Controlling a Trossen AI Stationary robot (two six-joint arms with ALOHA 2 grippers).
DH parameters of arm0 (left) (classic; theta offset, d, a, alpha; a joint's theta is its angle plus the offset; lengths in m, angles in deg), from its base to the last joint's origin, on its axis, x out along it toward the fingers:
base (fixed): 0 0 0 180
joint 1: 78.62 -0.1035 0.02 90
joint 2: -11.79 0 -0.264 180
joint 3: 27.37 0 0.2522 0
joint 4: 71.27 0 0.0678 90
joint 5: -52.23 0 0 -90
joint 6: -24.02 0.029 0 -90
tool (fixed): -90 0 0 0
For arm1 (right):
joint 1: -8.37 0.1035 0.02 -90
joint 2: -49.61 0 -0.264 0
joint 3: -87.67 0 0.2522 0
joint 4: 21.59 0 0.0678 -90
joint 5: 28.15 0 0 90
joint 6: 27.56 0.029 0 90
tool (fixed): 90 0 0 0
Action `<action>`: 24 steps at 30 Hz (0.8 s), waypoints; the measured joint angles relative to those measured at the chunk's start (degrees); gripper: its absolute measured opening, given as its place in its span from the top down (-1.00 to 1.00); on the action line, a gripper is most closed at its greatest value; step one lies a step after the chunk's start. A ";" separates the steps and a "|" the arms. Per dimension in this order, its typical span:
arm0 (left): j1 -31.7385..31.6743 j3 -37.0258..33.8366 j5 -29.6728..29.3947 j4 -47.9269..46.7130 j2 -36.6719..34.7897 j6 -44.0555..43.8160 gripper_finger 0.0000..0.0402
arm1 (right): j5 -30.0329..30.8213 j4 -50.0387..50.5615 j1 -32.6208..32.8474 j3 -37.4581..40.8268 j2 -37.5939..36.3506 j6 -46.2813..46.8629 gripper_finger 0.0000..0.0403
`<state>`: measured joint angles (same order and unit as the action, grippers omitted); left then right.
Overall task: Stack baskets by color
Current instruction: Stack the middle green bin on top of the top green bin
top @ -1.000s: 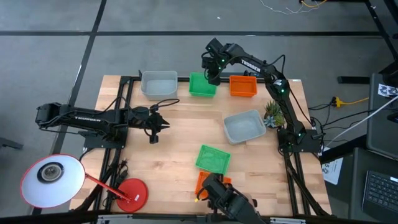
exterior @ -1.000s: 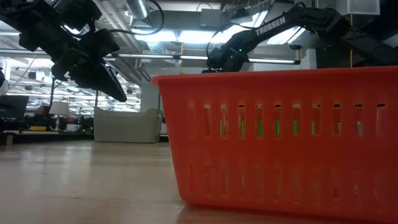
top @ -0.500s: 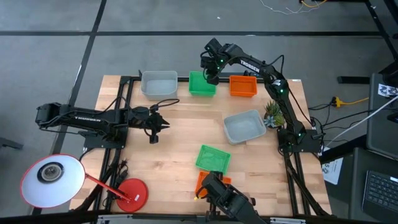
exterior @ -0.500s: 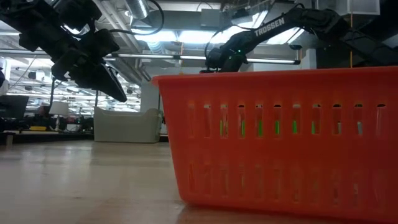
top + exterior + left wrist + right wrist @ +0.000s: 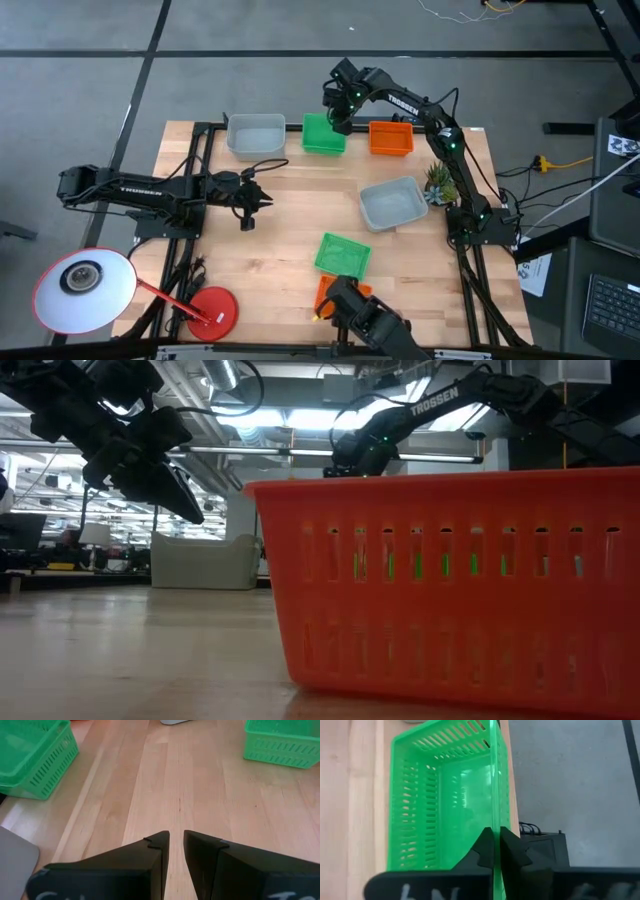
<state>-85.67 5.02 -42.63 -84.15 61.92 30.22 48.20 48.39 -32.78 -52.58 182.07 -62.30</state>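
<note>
The green basket [image 5: 324, 134] sits at the worktop's [image 5: 300, 220] far edge, between a grey basket [image 5: 255, 134] and an orange basket [image 5: 391, 137], apparently a sorting row. The right hand [image 5: 496, 851] is clamped on its rim wall. The left hand [image 5: 176, 851] hovers mid-worktop, fingers slightly apart, holding nothing.

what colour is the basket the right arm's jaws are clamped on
Green basket, with slotted sides; the right wrist view shows it best.

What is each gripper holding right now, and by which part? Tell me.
The right gripper is shut on the far green basket, pinching its side wall at the rim. The left gripper holds nothing; it hangs over bare table.
</note>
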 joint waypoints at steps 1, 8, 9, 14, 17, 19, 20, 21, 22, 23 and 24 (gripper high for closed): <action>-0.01 0.00 0.00 0.00 0.00 0.00 0.75 | -0.12 0.08 -0.04 0.00 0.00 0.12 0.98; -0.01 0.00 0.02 0.00 0.00 0.00 0.75 | -5.95 1.40 -0.76 0.23 0.00 1.68 0.98; 0.00 0.00 0.00 0.00 0.00 0.00 0.75 | -5.97 2.06 -0.92 0.25 0.00 1.69 0.98; -0.01 0.00 0.00 0.00 0.00 0.00 0.75 | -5.95 3.90 -1.25 0.33 0.00 1.96 0.95; 0.00 0.00 0.00 -0.02 0.00 0.00 0.75 | -5.99 3.25 -1.25 0.34 0.00 2.97 0.88; -0.01 0.00 0.01 -0.01 0.00 0.00 0.75 | -5.99 3.27 -1.25 0.35 0.00 3.01 0.83; -0.01 0.00 0.01 -0.02 0.00 -0.01 0.75 | -6.01 3.28 -1.24 0.35 0.00 3.03 0.80; 0.00 0.00 0.00 -0.02 0.00 -0.01 0.75 | -6.03 3.28 -1.22 0.37 0.00 3.03 0.77; -0.01 0.00 0.00 -0.02 0.00 -0.02 0.75 | -6.07 3.30 -1.22 0.37 0.00 3.03 0.75; 0.00 0.00 0.01 -0.01 0.00 -0.02 0.75 | -6.37 3.38 -1.22 0.37 0.00 3.15 0.72; 0.00 0.00 0.02 -0.02 0.00 -0.02 0.75 | -7.10 3.58 -1.22 0.39 0.00 3.32 0.69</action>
<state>-85.68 5.02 -42.61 -84.17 61.92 30.20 41.10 51.97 -34.00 -52.19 182.07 -58.98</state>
